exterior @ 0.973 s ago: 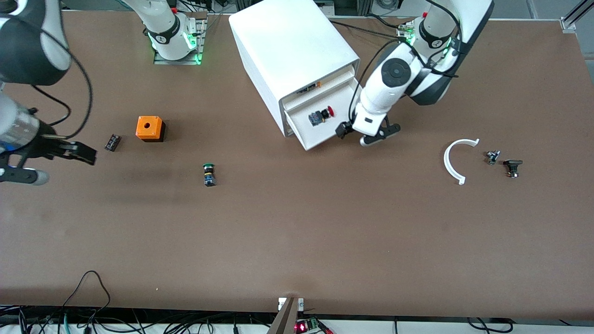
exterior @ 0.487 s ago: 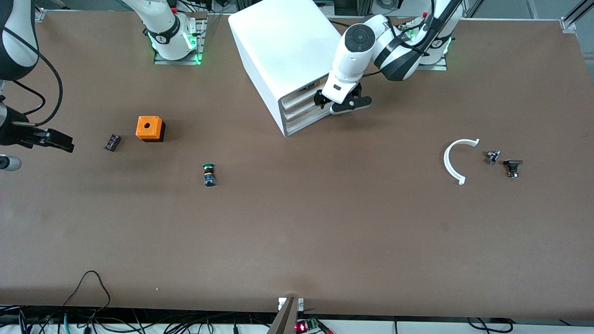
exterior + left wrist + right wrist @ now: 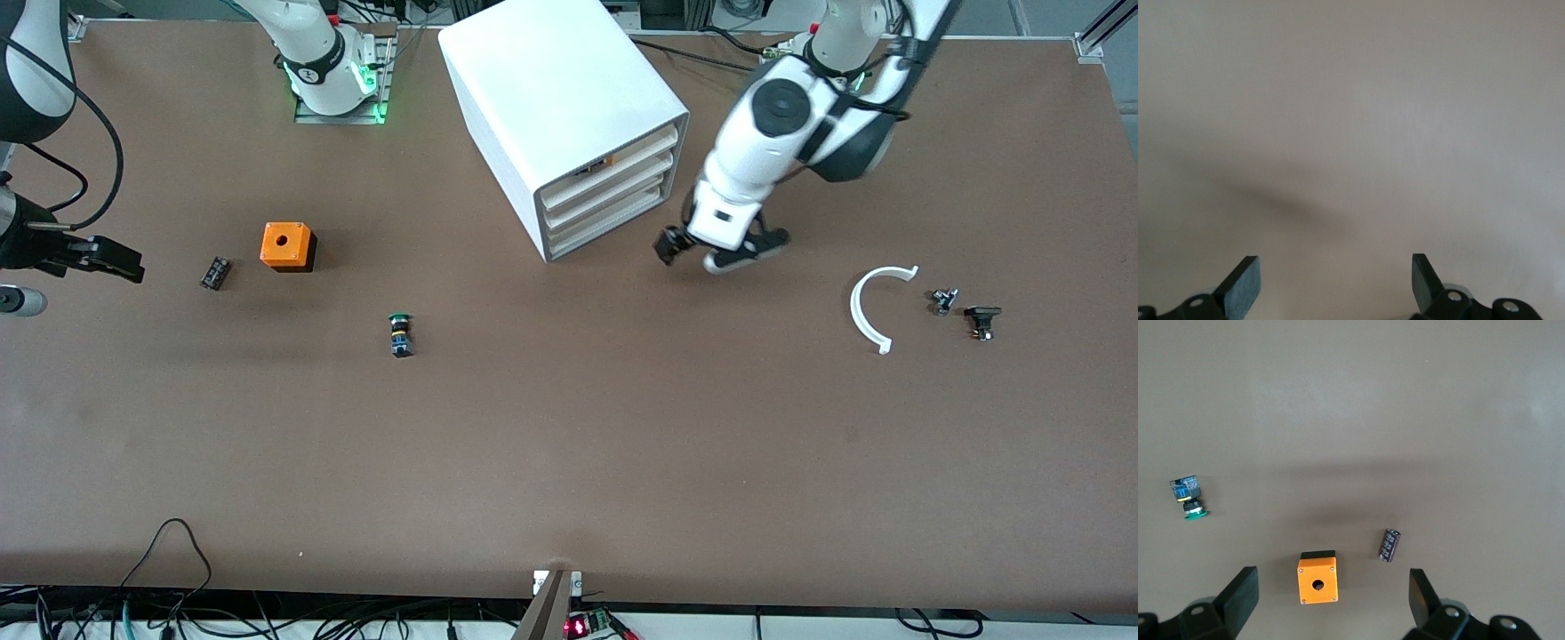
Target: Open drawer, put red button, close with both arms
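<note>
Hovering over bare table, left end effector [image 3: 711,252] gapes wide, empty.

Red button out of sight; right pincer [image 3: 89,267] half cropped at frame edge.

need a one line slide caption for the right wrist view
Right gripper, jaws open, over a brown table with an orange holed box, green-capped button and dark cylindrical capacitor.

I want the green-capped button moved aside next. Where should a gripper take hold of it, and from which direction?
The green-capped button lies on its side on the table, cap pointing toward the robots. Probably best to come straight down and close the fingers across the blocky black-and-blue body, not the rounded cap, which would likely slip.
</note>
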You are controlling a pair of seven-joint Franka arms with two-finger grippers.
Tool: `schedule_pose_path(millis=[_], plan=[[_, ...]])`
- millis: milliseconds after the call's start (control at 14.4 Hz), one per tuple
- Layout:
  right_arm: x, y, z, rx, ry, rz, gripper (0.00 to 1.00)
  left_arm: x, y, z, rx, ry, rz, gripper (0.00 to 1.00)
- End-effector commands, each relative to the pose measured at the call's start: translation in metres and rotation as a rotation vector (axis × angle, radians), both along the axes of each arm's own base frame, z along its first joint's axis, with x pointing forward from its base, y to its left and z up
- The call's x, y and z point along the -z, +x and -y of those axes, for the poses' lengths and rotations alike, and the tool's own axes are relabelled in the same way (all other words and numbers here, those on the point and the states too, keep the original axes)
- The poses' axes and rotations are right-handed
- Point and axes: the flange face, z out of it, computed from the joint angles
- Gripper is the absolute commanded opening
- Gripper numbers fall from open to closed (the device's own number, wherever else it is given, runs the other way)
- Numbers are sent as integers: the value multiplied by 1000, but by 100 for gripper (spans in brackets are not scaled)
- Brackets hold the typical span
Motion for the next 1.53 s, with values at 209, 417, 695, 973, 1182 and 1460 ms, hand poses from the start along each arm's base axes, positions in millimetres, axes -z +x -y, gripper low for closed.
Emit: schedule_pose_path(millis=[209, 417, 695, 973, 1182, 1460], plan=[[1, -9, 6, 18, 53, 35, 100, -156, 35, -63, 115, 106, 37, 100], [-2, -11, 10, 22, 53, 40, 100, -219, 35, -100, 52, 117, -28, 100], [6, -40, 10, 16, 60, 81, 100, -244, 37, -142, 115, 131, -70, 100], [-7, -41, 10, 23, 61, 71, 100, -236, 50, -176, 120, 125, -86, 100], [-11, -39, 10, 17, 56, 78, 100, -235, 56, -189, 99, 109, -80, 100], [-11, -39, 9, 23, 59, 77, 100, -235, 60, -208, 157, 106, -68, 100]])
